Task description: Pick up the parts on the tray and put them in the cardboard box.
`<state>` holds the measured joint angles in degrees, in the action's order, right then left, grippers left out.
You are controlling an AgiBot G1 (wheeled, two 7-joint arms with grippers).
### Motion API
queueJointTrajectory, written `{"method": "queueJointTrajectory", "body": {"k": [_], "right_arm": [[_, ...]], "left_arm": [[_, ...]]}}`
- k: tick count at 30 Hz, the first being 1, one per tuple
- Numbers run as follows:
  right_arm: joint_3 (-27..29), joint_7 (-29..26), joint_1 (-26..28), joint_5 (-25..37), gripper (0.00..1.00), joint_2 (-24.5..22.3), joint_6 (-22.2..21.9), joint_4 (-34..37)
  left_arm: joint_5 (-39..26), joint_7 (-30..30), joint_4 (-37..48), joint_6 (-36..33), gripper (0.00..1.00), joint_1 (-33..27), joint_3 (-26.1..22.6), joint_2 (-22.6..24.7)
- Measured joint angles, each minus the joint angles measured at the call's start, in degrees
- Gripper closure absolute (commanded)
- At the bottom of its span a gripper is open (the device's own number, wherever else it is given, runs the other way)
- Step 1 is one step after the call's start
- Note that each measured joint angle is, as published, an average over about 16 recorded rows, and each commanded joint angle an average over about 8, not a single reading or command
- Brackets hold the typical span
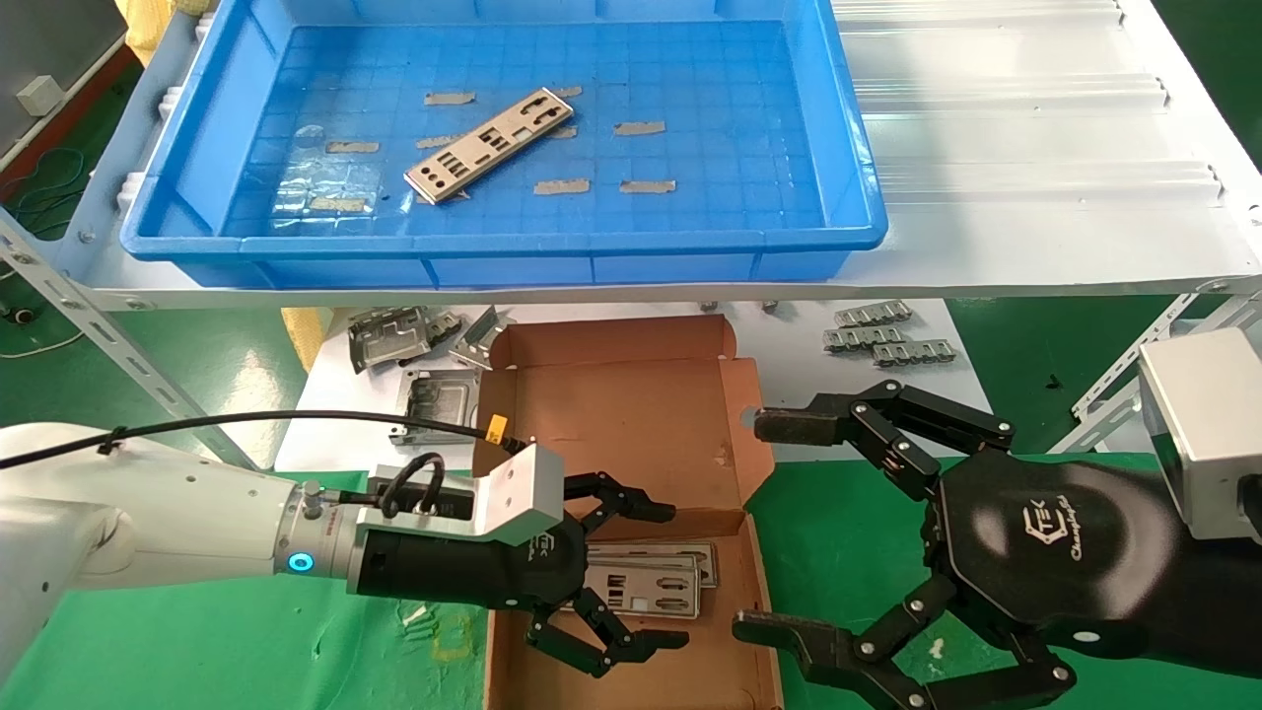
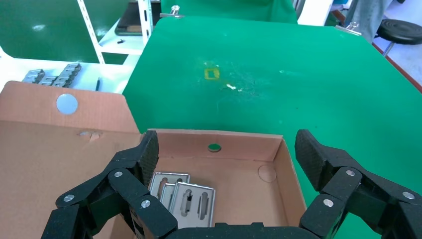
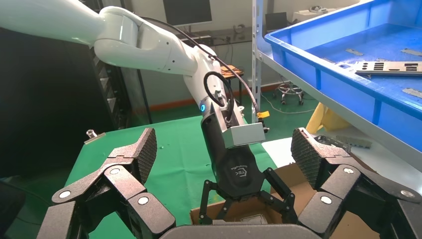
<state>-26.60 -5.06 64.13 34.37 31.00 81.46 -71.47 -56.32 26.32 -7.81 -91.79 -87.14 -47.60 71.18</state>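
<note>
One silvery punched part (image 1: 490, 145) lies slanted on the floor of the blue tray (image 1: 503, 247), up on the white shelf; in the right wrist view the part (image 3: 393, 67) shows in the tray (image 3: 343, 74). Below stands the cardboard box (image 1: 631, 414), lid back, with several parts (image 1: 646, 582) stacked inside. My left gripper (image 1: 663, 576) hangs open over those parts (image 2: 184, 196), holding nothing; its open fingers span the box (image 2: 239, 142). My right gripper (image 1: 764, 528) is open and empty just right of the box (image 3: 298, 184), facing the left gripper (image 3: 244, 174).
Bent grey brackets (image 1: 394, 340) and ribbed metal strips (image 1: 887, 335) lie on the white board under the shelf, behind the box. Slanted metal shelf legs (image 1: 89, 325) flank the sides. Green table cloth (image 2: 278, 84) surrounds the box.
</note>
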Motion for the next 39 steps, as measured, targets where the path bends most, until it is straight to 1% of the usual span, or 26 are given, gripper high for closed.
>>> {"method": "queueJointTrajectory", "body": {"k": [8, 39], "right_arm": [[0.0, 0.0, 0.0, 0.0, 0.0, 0.0, 0.0, 0.0], [0.0, 0.0, 0.0, 0.0, 0.0, 0.0, 0.0, 0.0]], "left_arm": [[1.39, -3.68, -6.65, 0.73, 0.0, 2.58, 3.15, -3.63], [9.16, -23.51, -41.76, 3.92, 0.0, 16.24, 20.03, -22.95]]}}
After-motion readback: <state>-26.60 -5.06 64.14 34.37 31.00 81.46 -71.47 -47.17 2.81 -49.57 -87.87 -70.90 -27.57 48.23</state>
